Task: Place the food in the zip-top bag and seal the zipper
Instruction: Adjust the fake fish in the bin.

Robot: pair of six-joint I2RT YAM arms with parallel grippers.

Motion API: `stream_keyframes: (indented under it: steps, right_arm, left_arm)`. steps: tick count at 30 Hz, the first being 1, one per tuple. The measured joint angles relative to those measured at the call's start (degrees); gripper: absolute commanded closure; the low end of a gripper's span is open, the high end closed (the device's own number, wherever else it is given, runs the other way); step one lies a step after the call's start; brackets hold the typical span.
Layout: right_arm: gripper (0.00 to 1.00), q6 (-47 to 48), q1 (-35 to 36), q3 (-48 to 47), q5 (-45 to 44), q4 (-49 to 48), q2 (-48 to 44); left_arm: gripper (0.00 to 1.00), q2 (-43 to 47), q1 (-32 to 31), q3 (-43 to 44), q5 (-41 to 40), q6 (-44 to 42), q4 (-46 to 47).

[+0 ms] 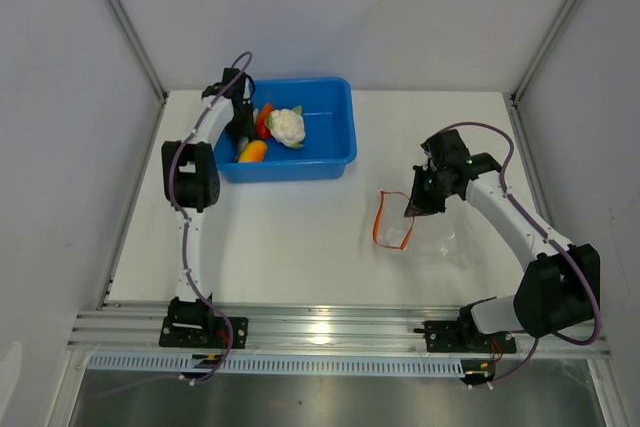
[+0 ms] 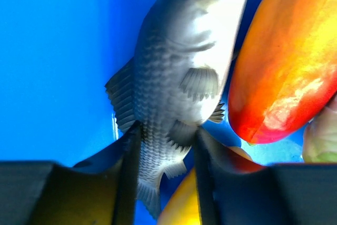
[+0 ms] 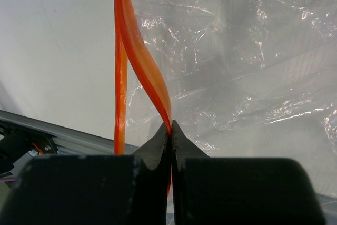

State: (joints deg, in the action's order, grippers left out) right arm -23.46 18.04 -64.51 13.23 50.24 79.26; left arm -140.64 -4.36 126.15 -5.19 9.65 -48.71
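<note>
My left gripper is down in the left end of the blue tub. In the left wrist view its jaws are closed on the tail end of the dark grey fish. A red-orange pepper lies right of the fish and a yellow-orange piece lies under it. From above I see the cauliflower, the red pepper and the orange piece in the tub. My right gripper is shut on the zipper of the clear bag, whose mouth gapes open to the left.
The tub stands at the table's back, left of centre. The bag lies right of centre. A metal rail runs along the near edge. White walls close in on the left, right and back.
</note>
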Motion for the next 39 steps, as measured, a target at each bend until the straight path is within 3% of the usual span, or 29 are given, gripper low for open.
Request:
stream_keyframes:
  steps: [8,10,19,29,39]
  right_arm:
    - [1.00,0.6,-0.7,0.0,0.3,0.0,0.0]
    - [1.00,0.7,-0.8,0.0,0.3,0.0,0.0]
    - [1.00,0.7,-1.3,0.7,0.4,-1.1,-0.5]
    - [1.00,0.7,-1.6,2.3,0.9,-2.2,-4.2]
    - [1.00,1.3,-1.8,4.3,1.3,-2.6,-8.3]
  left_arm:
    - [0.87,0.0,0.0,0.3,0.5,-0.1,-0.2]
    - [0.99,0.0,0.0,0.3,0.5,0.0,-0.2]
    - [0.99,0.9,0.0,0.0,0.2,1.0,-0.3]
    - [0.99,10.9,-2.3,-5.9,-2.0,2.3,-0.1]
    - [0.99,14.1,-4.6,-8.2,-2.6,3.4,-0.9]
